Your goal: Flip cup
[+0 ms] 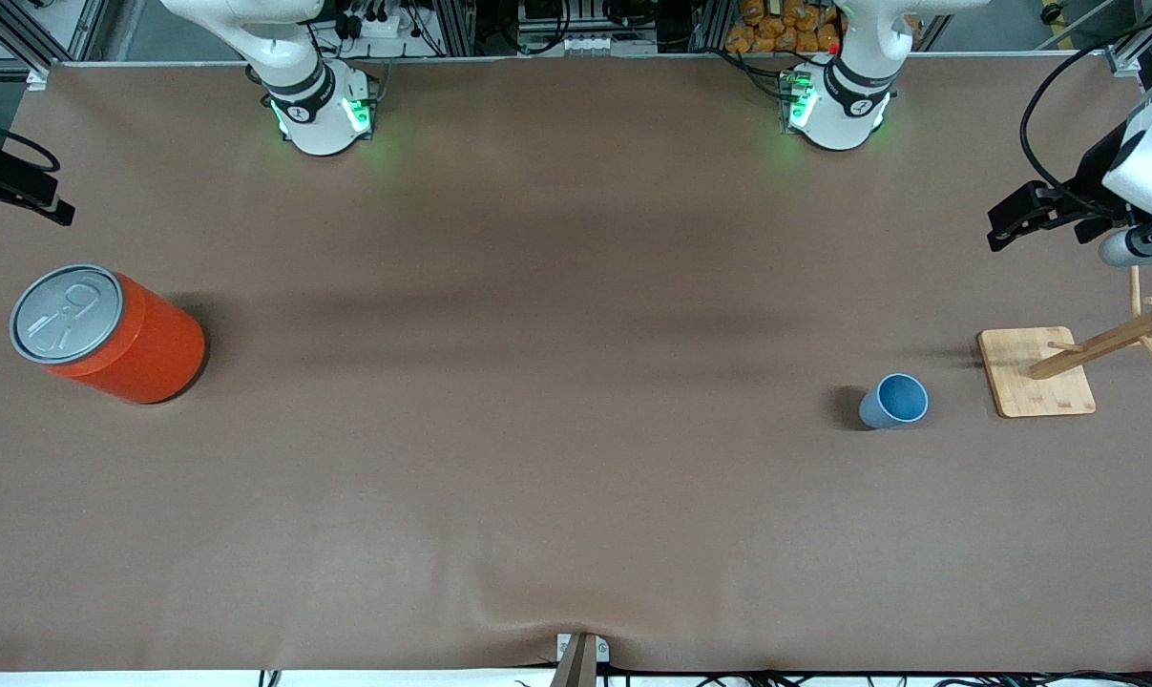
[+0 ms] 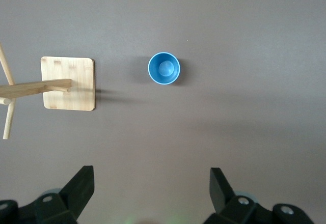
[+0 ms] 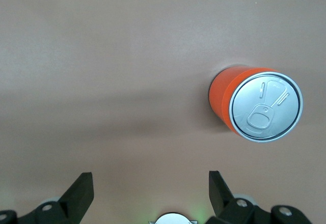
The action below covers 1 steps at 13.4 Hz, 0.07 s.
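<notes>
The cup (image 1: 893, 401), a small light-blue tumbler, stands upright with its mouth up toward the left arm's end of the table. It also shows in the left wrist view (image 2: 164, 68), its darker blue inside visible. My left gripper (image 1: 1019, 218) hangs high in the air over the table at that end, open and empty (image 2: 152, 183), well apart from the cup. My right gripper (image 1: 17, 189) hangs high over the right arm's end of the table, open and empty (image 3: 151, 186).
A big orange can (image 1: 108, 334) with a grey pull-tab lid stands at the right arm's end; it shows in the right wrist view (image 3: 257, 107). A wooden peg rack on a square base (image 1: 1036, 372) stands beside the cup, toward the table's end (image 2: 69, 84).
</notes>
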Tool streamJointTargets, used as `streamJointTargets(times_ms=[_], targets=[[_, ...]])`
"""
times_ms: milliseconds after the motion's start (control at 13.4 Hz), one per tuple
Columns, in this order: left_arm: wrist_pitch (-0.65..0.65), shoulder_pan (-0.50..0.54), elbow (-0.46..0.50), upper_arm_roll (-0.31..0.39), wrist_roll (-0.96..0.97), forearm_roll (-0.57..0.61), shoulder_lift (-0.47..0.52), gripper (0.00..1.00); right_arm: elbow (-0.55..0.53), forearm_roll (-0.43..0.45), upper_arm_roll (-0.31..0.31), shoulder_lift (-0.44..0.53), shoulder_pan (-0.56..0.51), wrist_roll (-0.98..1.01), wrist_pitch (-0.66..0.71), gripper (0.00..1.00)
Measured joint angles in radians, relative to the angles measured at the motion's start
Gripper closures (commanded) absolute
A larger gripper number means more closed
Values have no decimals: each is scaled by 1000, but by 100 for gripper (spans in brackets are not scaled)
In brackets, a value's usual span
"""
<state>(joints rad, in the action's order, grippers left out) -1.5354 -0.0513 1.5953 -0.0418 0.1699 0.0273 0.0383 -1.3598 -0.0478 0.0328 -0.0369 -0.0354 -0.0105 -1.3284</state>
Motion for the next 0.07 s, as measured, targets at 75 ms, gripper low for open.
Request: streamJointTargets(times_ms=[75], targets=[[3,0,-4,0,0,0,1,0,0,0,0,0,0,0,0,0]])
